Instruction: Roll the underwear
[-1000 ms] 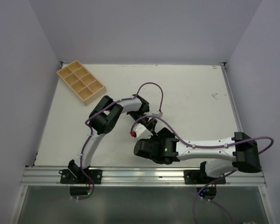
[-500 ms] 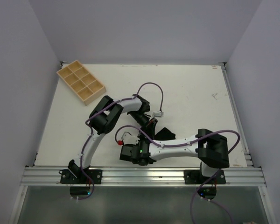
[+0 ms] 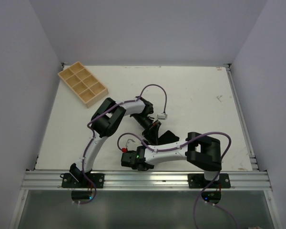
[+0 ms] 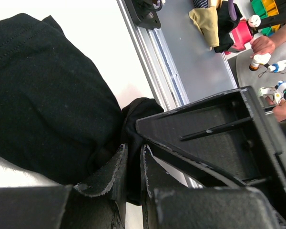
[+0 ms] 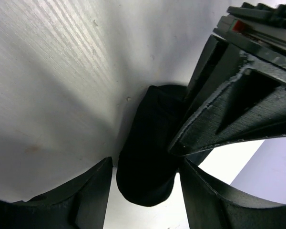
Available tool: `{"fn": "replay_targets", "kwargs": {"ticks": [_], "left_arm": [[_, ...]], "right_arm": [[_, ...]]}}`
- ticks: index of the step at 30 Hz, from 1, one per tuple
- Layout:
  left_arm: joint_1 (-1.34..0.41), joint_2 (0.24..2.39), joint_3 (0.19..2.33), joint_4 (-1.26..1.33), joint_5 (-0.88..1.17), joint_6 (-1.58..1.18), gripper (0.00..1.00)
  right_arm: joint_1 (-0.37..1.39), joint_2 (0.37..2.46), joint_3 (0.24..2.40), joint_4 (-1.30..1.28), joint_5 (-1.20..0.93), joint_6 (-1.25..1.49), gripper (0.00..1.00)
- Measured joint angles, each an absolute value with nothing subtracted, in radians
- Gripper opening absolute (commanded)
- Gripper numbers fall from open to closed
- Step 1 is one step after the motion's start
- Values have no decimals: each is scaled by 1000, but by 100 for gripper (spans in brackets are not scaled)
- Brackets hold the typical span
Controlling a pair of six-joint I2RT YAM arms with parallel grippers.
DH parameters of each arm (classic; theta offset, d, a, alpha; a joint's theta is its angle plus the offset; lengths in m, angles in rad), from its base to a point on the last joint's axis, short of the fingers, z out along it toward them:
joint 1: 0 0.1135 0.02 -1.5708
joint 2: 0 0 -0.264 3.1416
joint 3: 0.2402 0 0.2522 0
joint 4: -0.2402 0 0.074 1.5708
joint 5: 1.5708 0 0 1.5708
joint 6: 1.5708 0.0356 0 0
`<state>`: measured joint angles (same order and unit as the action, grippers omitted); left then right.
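From above you see only a corner of the one underwear (image 3: 168, 135), near the front middle of the table (image 3: 200, 95); the two arms cover the rest. Your left gripper (image 4: 132, 151) has its fingers nearly pressed together, pinching a fold of the fabric. Your right gripper (image 5: 144, 167) is spread wide with the bunched end between its fingers; whether they touch it is unclear. One wooden tray (image 3: 82, 83) with eight compartments sits far left.

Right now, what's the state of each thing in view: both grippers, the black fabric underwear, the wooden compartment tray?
left gripper: shut on a fold of the black fabric underwear.
right gripper: open, jaws either side of the fabric, not clamped.
black fabric underwear: bunched on the white table, not neatly rolled.
wooden compartment tray: upright, compartments empty.
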<state>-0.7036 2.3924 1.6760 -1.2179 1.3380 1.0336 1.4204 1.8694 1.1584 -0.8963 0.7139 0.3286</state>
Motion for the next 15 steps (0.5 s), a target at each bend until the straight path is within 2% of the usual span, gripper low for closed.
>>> {"fn": "replay_targets", "kwargs": {"ticks": [3, 5, 8, 10, 12, 15], "left_arm": [[-704, 2392, 1676, -1217, 1338, 1030, 4], [-704, 2392, 1676, -1216, 1338, 1030, 7], [-704, 2392, 1676, -1213, 1335, 1030, 17], [-703, 2392, 1675, -1198, 1329, 1026, 20], [-702, 2389, 1663, -1168, 1324, 999, 29], [-701, 2369, 1624, -1079, 1320, 877, 27]], "right_arm": [[1419, 1889, 1158, -894, 712, 327, 59], [1413, 1898, 1158, -893, 712, 327, 57], [1390, 1899, 1158, -892, 701, 329, 48], [1367, 1898, 1158, -890, 684, 328, 36], [1349, 1890, 1154, -884, 665, 336, 28], [1328, 1860, 1133, -862, 634, 355, 23]]}}
